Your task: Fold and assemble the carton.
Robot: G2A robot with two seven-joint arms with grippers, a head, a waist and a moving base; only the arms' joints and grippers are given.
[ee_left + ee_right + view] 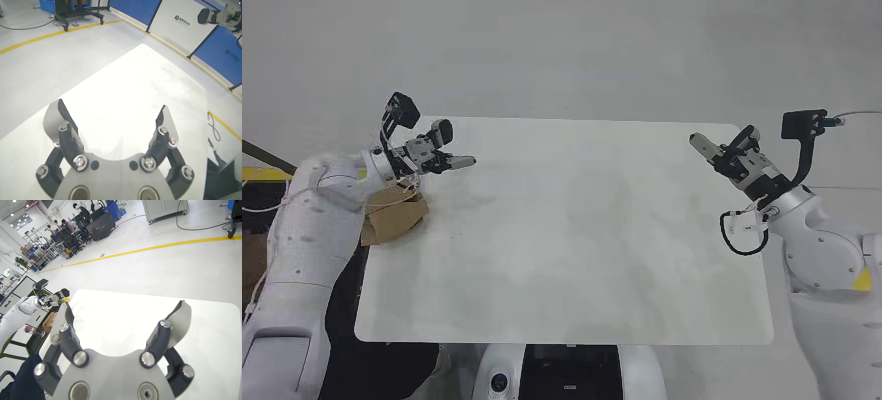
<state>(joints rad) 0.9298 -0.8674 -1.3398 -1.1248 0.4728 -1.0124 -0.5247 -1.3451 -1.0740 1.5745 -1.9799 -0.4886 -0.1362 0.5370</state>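
Brown cardboard, the carton (394, 215), lies over the table's left edge, partly under my left arm; it also shows far off as a brown carton (50, 319). My left gripper (452, 147) hovers over the table's far left corner, open with nothing between its fingers (63, 113). My right gripper (724, 145) hangs over the far right corner, also open and empty, its fingers (67, 311) spread wide. The white table (572, 240) lies between them.
A clear plastic bottle (34, 331) lies beside the carton on a dark stand left of the table. Past the table edges is grey floor with yellow lines (151, 247). Blue and white panels (181, 24) stand beyond the right side.
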